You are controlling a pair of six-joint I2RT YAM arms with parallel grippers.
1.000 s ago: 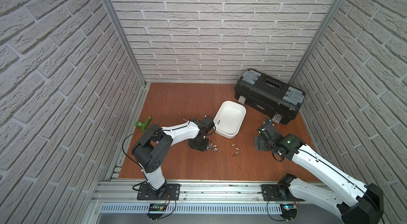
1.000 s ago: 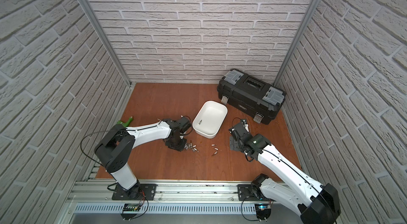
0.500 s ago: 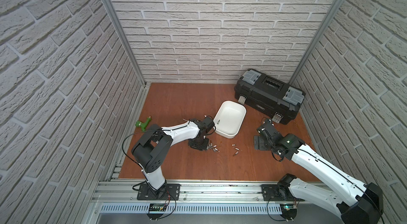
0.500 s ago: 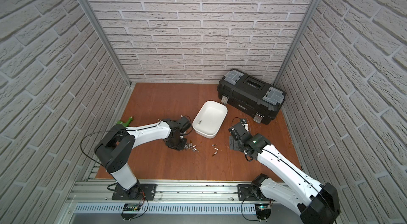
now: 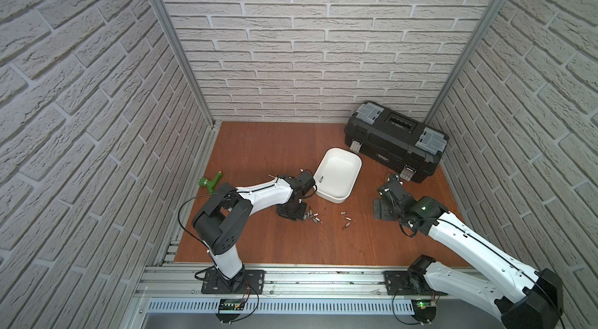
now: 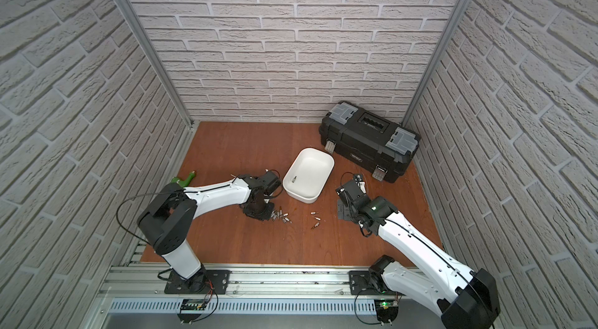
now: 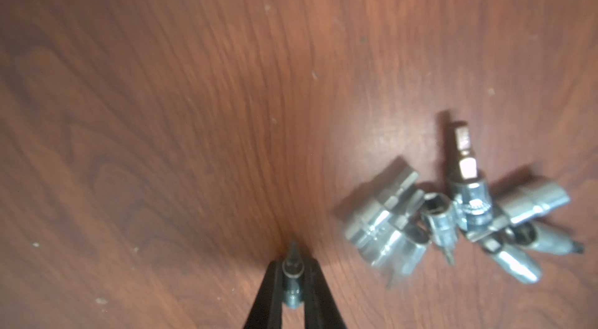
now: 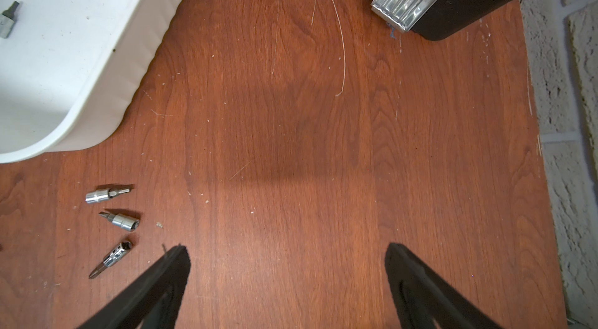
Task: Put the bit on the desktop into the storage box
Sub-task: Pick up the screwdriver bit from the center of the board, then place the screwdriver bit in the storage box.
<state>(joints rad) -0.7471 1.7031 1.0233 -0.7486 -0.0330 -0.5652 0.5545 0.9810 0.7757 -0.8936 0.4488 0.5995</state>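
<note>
My left hand (image 7: 293, 262) is pinched narrow on a dark bit (image 7: 293, 280), held between the two black fingers (image 7: 270, 291) with its pointed tip poking out past them toward the tabletop (image 7: 161, 85). I cannot tell whether the tip touches the wood. Just beside it lies a pile of bits (image 7: 453, 214), shiny sockets and drivers heaped against one another.

In both top views the left hand (image 5: 293, 212) sits low near the middle of the tabletop (image 5: 275, 149), with the pile of bits (image 5: 312, 215) right next to it on the side toward the right edge. Further toward that edge, three loose bits (image 5: 346, 218) lie apart from the pile, each on its side.

The storage box (image 5: 333, 197) stands just behind the pile, toward the back edge, and a lone bit (image 5: 321, 178) lies inside it near its left wall. The wrist view on my right arm shows the same lone bit (image 8: 7, 20) on the white floor of the storage box (image 8: 136, 62).

My right hand (image 8: 288, 253) is spread wide and holds nothing, low over bare wood between the three loose bits (image 8: 113, 224) and the right edge. A black toolbox (image 5: 394, 143) fills the back right corner, and a green tool (image 5: 210, 180) lies by the left edge
</note>
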